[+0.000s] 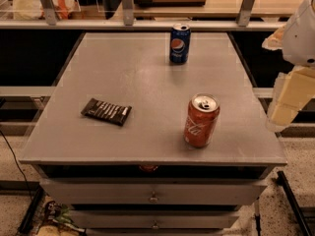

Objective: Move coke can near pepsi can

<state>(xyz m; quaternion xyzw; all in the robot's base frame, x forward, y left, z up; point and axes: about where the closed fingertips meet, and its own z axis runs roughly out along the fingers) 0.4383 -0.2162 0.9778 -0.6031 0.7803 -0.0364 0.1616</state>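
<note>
The coke can (201, 121), red-orange with white script and a silver top, stands upright on the grey table (133, 77) near its front right. The pepsi can (179, 44), dark blue with a round logo, stands upright at the table's far edge, right of centre. The two cans are well apart. My gripper (287, 102) is at the right edge of the view, off the table's right side, level with the coke can and to its right. It touches nothing.
A dark snack bar in a wrapper (106, 111) lies flat on the table's left front. Drawers (153, 194) sit under the tabletop. A railing and shelf (147, 21) run behind the table.
</note>
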